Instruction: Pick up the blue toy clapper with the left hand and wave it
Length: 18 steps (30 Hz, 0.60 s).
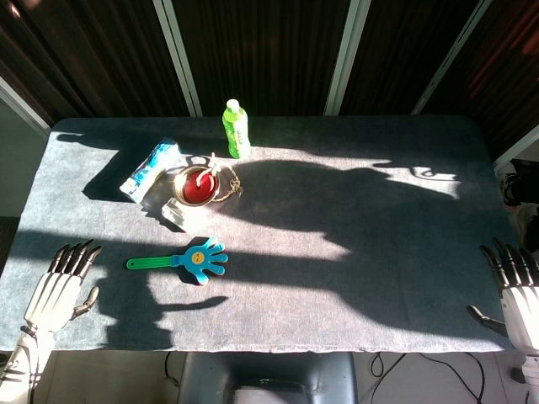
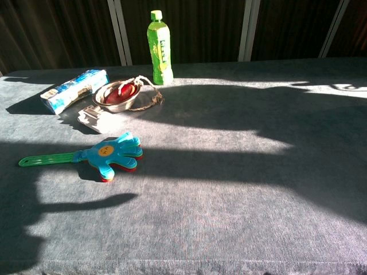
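The blue toy clapper (image 1: 202, 257) lies flat on the grey table, a hand-shaped blue head with a yellow dot and a green handle (image 1: 152, 263) pointing left. The chest view shows the clapper (image 2: 112, 153) at left of centre, with red layers under the blue one. My left hand (image 1: 61, 284) hovers at the table's front left corner, fingers apart and holding nothing, well to the left of the handle. At the front right edge my right hand (image 1: 514, 290) is likewise empty with fingers spread. Neither hand appears in the chest view.
Behind the clapper stand a green bottle (image 1: 237, 128), a metal bowl with a red inside (image 1: 199, 185), a blue-white packet (image 1: 150, 167) and a small white object (image 1: 178, 215). Strong sunlight and arm shadows cross the grey tabletop (image 1: 354, 252).
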Tool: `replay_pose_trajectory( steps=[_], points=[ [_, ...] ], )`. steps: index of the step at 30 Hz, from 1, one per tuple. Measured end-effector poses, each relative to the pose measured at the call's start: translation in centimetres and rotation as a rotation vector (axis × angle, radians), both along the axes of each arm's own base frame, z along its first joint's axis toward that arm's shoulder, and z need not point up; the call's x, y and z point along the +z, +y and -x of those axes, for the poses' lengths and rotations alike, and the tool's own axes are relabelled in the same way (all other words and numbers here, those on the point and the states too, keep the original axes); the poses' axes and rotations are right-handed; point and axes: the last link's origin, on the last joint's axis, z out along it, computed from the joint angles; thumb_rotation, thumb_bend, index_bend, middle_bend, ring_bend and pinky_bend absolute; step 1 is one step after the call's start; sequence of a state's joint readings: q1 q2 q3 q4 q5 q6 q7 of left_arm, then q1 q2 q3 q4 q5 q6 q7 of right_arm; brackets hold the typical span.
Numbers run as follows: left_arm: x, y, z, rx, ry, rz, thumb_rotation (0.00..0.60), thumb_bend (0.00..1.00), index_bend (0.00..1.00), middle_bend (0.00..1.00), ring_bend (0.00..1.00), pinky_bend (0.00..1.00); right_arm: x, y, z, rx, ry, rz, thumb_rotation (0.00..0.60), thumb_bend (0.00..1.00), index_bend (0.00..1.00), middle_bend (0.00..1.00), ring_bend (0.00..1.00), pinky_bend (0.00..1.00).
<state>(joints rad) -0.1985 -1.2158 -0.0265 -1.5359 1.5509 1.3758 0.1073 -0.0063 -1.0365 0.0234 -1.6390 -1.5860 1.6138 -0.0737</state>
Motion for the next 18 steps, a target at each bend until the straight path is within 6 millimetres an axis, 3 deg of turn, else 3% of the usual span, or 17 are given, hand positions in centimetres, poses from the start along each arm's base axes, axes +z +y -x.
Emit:
replay_pose_trajectory(
  steps=[9,12,18],
  points=[
    [-1.5,0.1,-0.9,-0.042,-0.034,0.073,0.600,0.43,0.00,0.00,0.00,0.00,-0.2,0.0,0.2,-0.014,-0.001,-0.035,0.600,0.14,0.00,0.00,0.00,0.00],
    [-3.0,0.3,-1.6,-0.074,-0.096,0.157,0.600,0.42,0.00,0.00,0.00,0.00,-0.5,0.1,0.2,-0.015,-0.003,-0.051,0.600,0.14,0.00,0.00,0.00,0.00],
    [-7.5,2.6,-4.1,-0.160,-0.157,0.302,0.600,0.41,0.02,0.00,0.00,0.00,-0.8,-0.1,0.2,-0.021,-0.008,-0.077,0.600,0.14,0.00,0.00,0.00,0.00]
  ],
)
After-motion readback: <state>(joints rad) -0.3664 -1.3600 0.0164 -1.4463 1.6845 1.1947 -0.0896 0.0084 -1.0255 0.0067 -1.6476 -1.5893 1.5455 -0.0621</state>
